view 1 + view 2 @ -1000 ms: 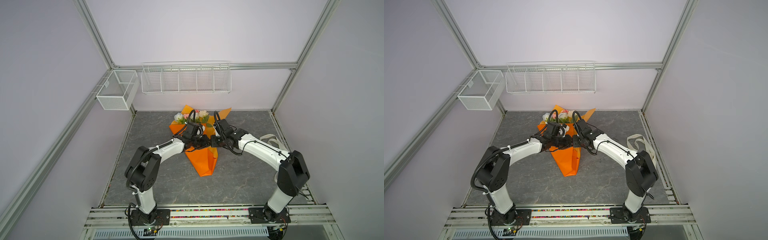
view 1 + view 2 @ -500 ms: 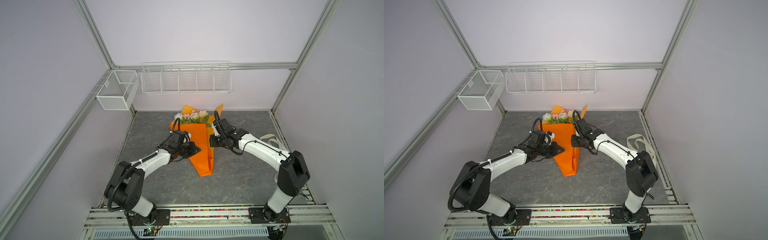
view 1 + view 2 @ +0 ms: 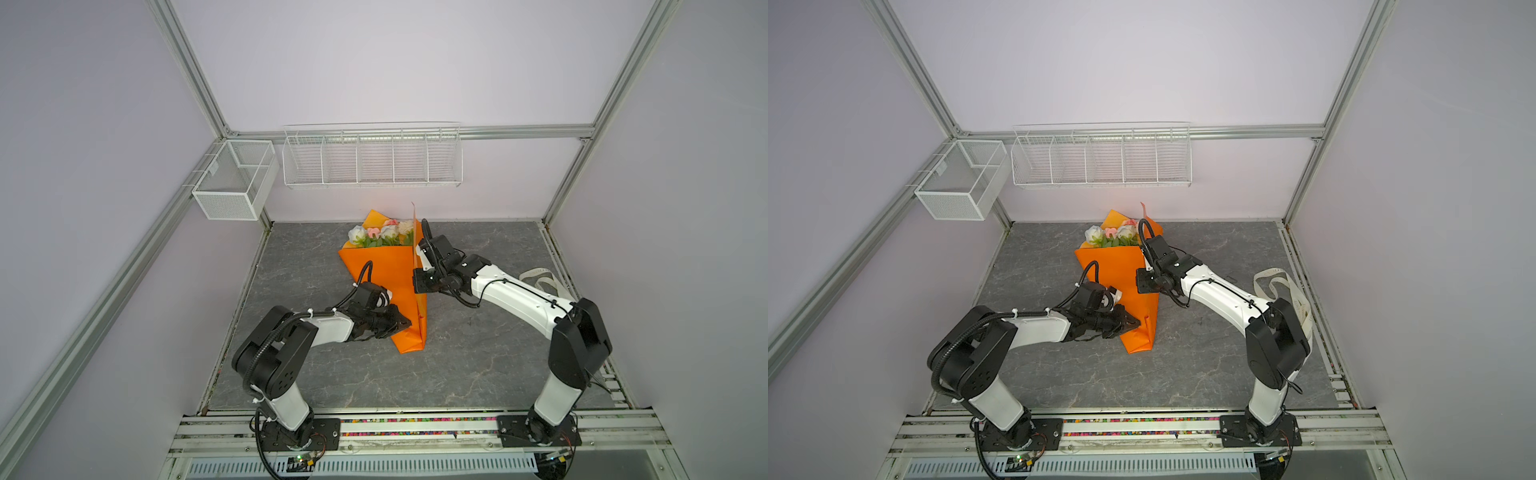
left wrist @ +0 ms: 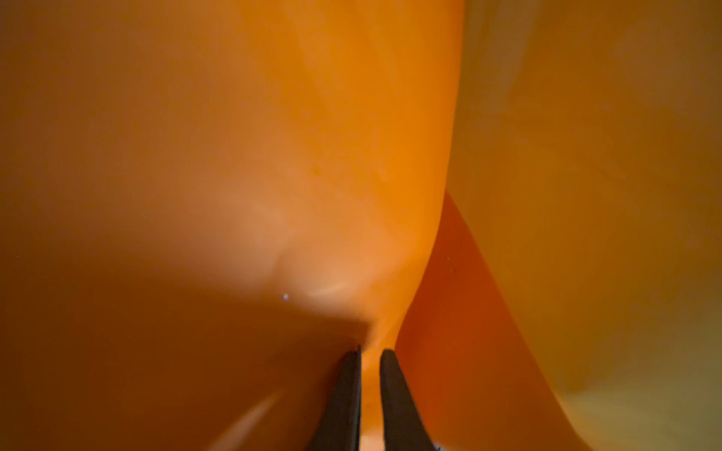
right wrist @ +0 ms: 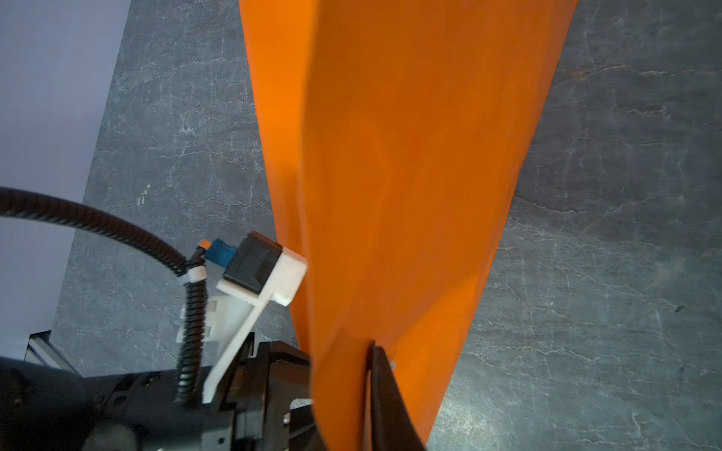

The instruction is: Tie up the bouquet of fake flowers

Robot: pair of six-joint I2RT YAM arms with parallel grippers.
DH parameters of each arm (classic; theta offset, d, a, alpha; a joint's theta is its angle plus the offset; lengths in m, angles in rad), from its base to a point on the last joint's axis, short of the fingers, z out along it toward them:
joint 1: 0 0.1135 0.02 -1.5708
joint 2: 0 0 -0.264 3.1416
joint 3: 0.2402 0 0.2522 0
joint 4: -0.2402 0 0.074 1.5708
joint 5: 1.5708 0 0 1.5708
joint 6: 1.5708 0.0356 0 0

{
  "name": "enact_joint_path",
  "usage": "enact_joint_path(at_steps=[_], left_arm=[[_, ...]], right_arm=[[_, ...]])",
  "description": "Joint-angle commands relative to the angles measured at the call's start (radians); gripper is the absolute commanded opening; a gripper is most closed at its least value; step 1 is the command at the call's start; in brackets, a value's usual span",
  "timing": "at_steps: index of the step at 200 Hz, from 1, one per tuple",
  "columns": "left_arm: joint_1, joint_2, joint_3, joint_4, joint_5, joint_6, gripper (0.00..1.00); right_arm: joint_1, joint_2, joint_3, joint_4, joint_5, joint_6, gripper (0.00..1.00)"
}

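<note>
The bouquet of fake flowers (image 3: 380, 235) (image 3: 1111, 235) lies on the grey table with its white, pink and cream heads toward the back wall. Its stems are hidden inside an orange paper sheet (image 3: 386, 270) (image 3: 1115, 270) folded round them into a cone. My left gripper (image 3: 405, 324) (image 3: 1136, 322) (image 4: 369, 351) is shut on the paper near the cone's narrow front end. My right gripper (image 3: 417, 259) (image 3: 1144, 259) (image 5: 369, 345) is shut on the paper's right flap, which stands on edge beside the flowers.
A cream ribbon (image 3: 540, 276) (image 3: 1279, 282) lies in loops on the table at the right, behind my right arm. A long wire rack (image 3: 370, 158) hangs on the back wall and a mesh basket (image 3: 235, 178) on the left rail.
My left gripper has drawn back from the bouquet's middle to the cone's front end and closed on the paper. The right flap has risen upright. The right arm has hardly moved.
</note>
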Motion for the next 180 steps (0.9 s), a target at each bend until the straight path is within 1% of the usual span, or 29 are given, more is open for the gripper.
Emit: enact_joint_path(at_steps=[1,23,37,50,65,88,99,107,124,139,157,180], left_arm=[[-0.015,0.034,-0.012,0.091,-0.051,-0.029,0.14],[-0.018,0.040,-0.020,0.111,-0.073,-0.031,0.14],[-0.018,0.012,-0.030,0.113,-0.087,-0.032,0.15],[-0.018,-0.033,-0.036,0.099,-0.106,-0.021,0.17],[-0.018,-0.107,-0.040,0.042,-0.156,0.003,0.19],[-0.013,-0.245,-0.054,-0.101,-0.275,0.032,0.25],[0.006,-0.311,-0.073,-0.161,-0.322,0.020,0.26],[0.030,-0.354,-0.092,-0.198,-0.336,-0.006,0.27],[0.105,-0.451,-0.141,-0.222,-0.313,-0.024,0.33],[0.132,-0.532,-0.167,-0.228,-0.331,-0.001,0.40],[0.141,-0.566,-0.183,-0.207,-0.289,0.002,0.38],[0.142,-0.543,-0.187,-0.191,-0.194,-0.021,0.34]], right_arm=[[0.012,0.024,0.021,-0.022,-0.019,-0.008,0.11],[0.018,0.048,0.034,-0.027,-0.031,0.002,0.11],[0.022,0.063,0.040,-0.020,-0.043,0.017,0.11],[0.025,0.078,0.043,0.009,-0.078,0.035,0.11],[0.027,0.098,0.063,0.023,-0.092,0.059,0.12],[0.030,0.133,0.096,0.030,-0.103,0.078,0.13],[0.034,0.153,0.117,0.017,-0.107,0.079,0.13],[0.038,0.163,0.123,0.014,-0.111,0.076,0.14],[0.042,0.182,0.127,0.018,-0.124,0.078,0.16],[0.046,0.191,0.126,0.035,-0.145,0.081,0.16],[0.047,0.197,0.126,0.039,-0.135,0.092,0.16],[0.047,0.223,0.145,0.031,-0.155,0.096,0.17]])
